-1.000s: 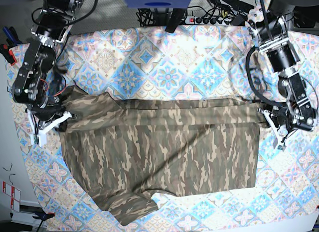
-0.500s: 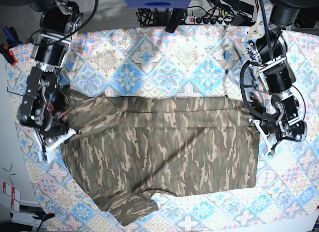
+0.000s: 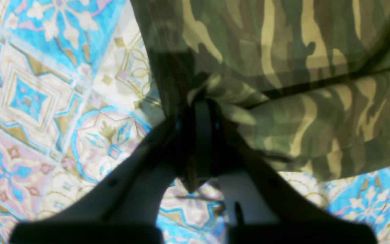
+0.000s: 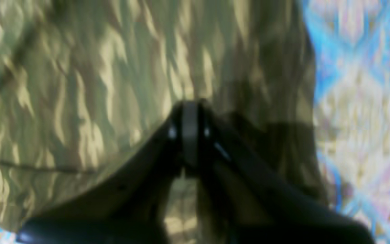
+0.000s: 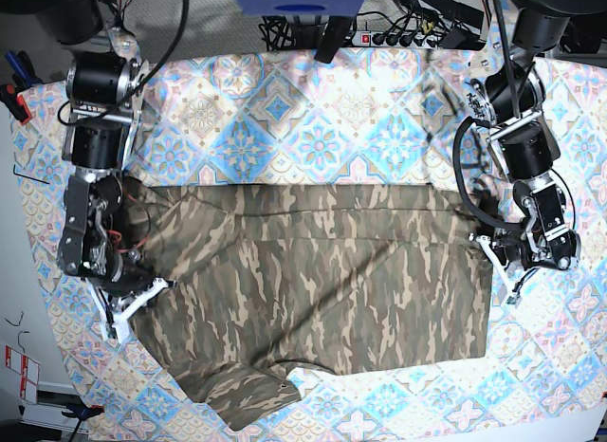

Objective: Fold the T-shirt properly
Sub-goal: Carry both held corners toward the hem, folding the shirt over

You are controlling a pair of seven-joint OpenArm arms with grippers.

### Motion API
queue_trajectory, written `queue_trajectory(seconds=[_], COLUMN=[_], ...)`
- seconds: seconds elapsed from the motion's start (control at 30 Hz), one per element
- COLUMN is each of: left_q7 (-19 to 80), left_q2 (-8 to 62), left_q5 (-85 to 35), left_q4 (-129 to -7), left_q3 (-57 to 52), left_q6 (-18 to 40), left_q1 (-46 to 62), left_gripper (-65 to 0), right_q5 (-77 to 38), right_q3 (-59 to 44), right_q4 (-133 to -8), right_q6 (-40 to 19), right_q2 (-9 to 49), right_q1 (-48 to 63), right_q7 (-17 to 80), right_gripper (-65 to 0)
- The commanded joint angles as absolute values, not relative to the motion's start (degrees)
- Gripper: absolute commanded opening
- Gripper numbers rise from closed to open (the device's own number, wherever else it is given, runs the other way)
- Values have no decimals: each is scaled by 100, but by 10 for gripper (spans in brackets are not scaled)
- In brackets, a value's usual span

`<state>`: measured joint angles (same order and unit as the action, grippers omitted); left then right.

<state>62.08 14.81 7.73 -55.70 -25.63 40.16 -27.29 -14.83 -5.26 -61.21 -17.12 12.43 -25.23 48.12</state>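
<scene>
Camo shirt (image 5: 313, 290) is lying spread across the bench middle on the tablecloth (image 5: 313, 129), w/ one sleeve (image 5: 248, 396) trailing toward the near edge. L gripper (image 5: 493, 245) is pinching the shirt's edge at the bench's right side; wrist view is showing its fingers (image 3: 203, 135) clenched on bunched fabric. R gripper (image 5: 142, 295) is sitting at the left side over the shirt; its wrist view, blurred, is showing the jaws closed together w/ cloth (image 4: 113, 84) draping around them, apparently gripping it.
</scene>
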Motion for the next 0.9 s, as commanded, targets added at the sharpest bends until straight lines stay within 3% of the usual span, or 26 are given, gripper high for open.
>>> queue_trajectory(seconds=[0.0,0.33,0.67,0.77,0.87], left_q7=[6088,5807,4593,4409,4382], left_q2=[1569,1569,1833,1851,1851], left_q5=[760,769,760,760,760], left_q4=[-5657,-5569,-3714,-3618,-3626], left_q3=[-2563,-3090,-3090,-3099,-3099], left_q6=[4000,4000,4000,4000,4000], left_q1=[-2897,-2888,-3125,-3125,-3125], left_gripper=[-628,-628,-626,-617,-521], right_q5=[-1376,-1086,-919,-716,-602], right_q3=[-549,-505,-286,-268,-295], right_q4=[-6062,-4330,-3319,-3319,-3319], right_q6=[-1692,-1692,-1692,-1692,-1684], right_q2=[1332,1376,1437,1437,1437], right_q1=[-2747,-3512,-4075,-4075,-4075], right_q7=[4629,3609,2774,2501,2422], right_gripper=[-639,-639,-626,-542,-401])
